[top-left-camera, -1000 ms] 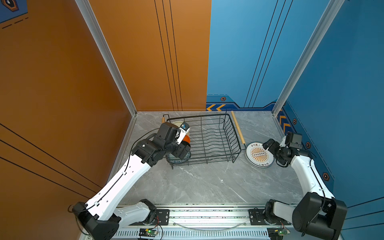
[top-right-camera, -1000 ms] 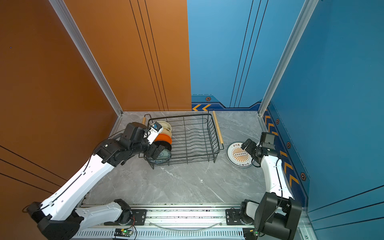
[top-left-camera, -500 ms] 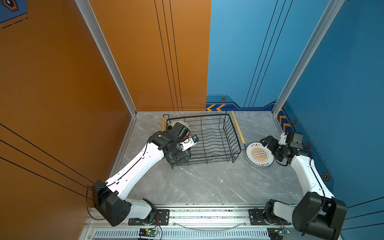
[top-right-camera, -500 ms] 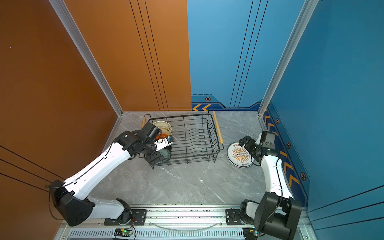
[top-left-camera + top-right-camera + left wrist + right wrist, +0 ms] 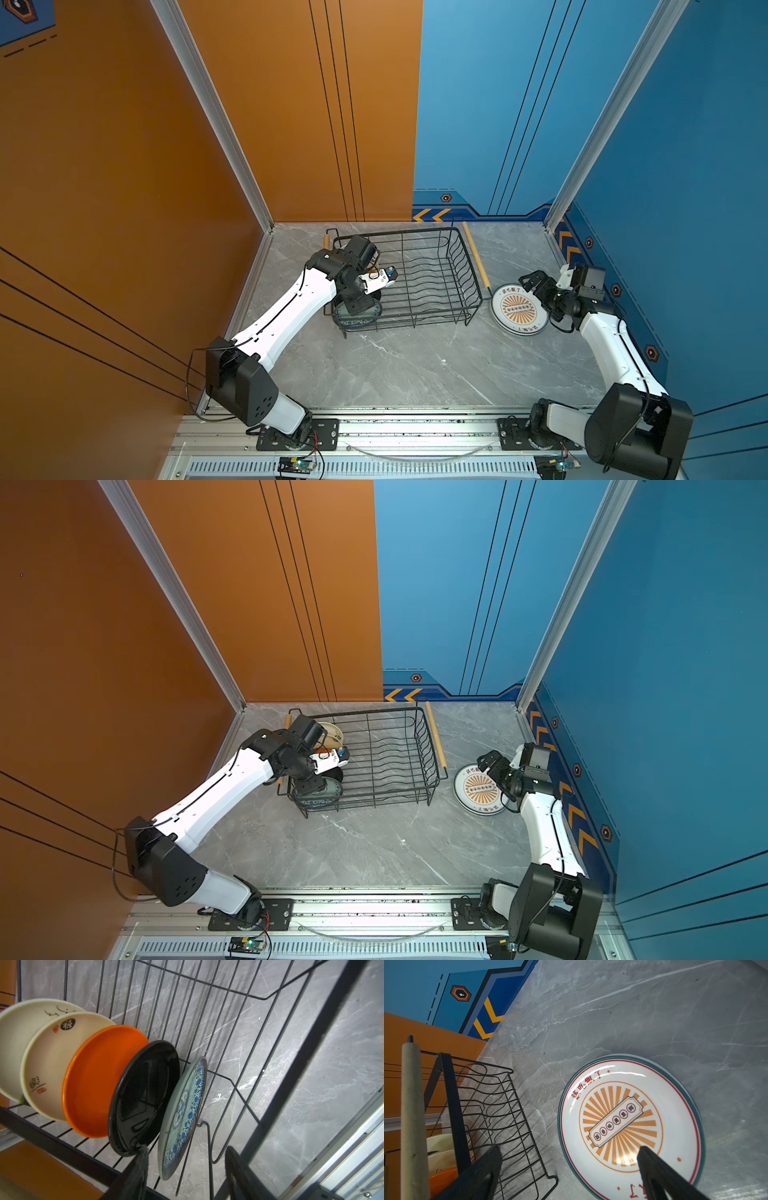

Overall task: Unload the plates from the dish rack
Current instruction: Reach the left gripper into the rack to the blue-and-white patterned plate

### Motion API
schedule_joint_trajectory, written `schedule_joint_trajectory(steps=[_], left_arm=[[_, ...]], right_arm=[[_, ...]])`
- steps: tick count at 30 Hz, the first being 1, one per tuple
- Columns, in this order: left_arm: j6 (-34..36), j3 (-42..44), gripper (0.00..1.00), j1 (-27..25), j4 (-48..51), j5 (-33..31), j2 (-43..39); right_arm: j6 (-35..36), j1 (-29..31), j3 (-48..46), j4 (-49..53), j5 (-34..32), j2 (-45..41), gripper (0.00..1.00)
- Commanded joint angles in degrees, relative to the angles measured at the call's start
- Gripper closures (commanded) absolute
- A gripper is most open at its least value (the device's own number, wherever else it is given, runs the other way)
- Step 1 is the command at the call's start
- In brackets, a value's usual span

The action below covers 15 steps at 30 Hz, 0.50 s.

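The black wire dish rack (image 5: pixel 432 257) (image 5: pixel 386 746) stands at the back of the tabletop. Several plates stand on edge at its left end: two cream ones (image 5: pixel 47 1068), an orange one (image 5: pixel 93 1080), a black one (image 5: pixel 143 1095) and a pale green one with blue flowers (image 5: pixel 185 1109). My left gripper (image 5: pixel 188 1150) (image 5: pixel 356 309) reaches into the rack, open, with one finger on each side of the green plate's rim and a gap left. The sunburst plate (image 5: pixel 517 309) (image 5: pixel 623 1122) lies flat to the right of the rack. Open above its edge hangs my right gripper (image 5: pixel 569 1149) (image 5: pixel 536 282).
Wooden rod handles (image 5: pixel 476 259) (image 5: pixel 413 1115) run along the rack's ends. The orange wall (image 5: pixel 166 208) is close on the left and the blue wall (image 5: pixel 665 208) on the right. Grey marble tabletop (image 5: pixel 415 365) spreads in front of the rack.
My left arm has swung from the rack's left end down into it, over the green plate, and its jaws have narrowed. The right gripper has hardly moved.
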State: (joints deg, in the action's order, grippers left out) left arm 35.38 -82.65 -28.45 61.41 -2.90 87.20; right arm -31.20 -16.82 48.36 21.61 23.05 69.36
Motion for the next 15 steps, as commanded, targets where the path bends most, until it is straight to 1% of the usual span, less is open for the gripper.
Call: schedule_joint_trajectory(steps=[1, 10, 15], left_arm=[[0.26, -2.65, 0.44, 0.91, 1.37, -1.23, 1.03], [0.51, -3.08, 0.47, 1.9, 1.12, -3.19, 5.62], [0.61, -4.57, 0.53, 2.87, 0.73, -3.94, 8.96]], right_arm=[[-0.78, 0.21, -0.28, -1.65, 1.28, 1.45, 0.0], [-0.35, 0.21, -0.37, -2.22, 2.04, 3.18, 0.0], [-0.18, -0.17, -0.37, -2.27, 2.35, 3.3, 0.0]])
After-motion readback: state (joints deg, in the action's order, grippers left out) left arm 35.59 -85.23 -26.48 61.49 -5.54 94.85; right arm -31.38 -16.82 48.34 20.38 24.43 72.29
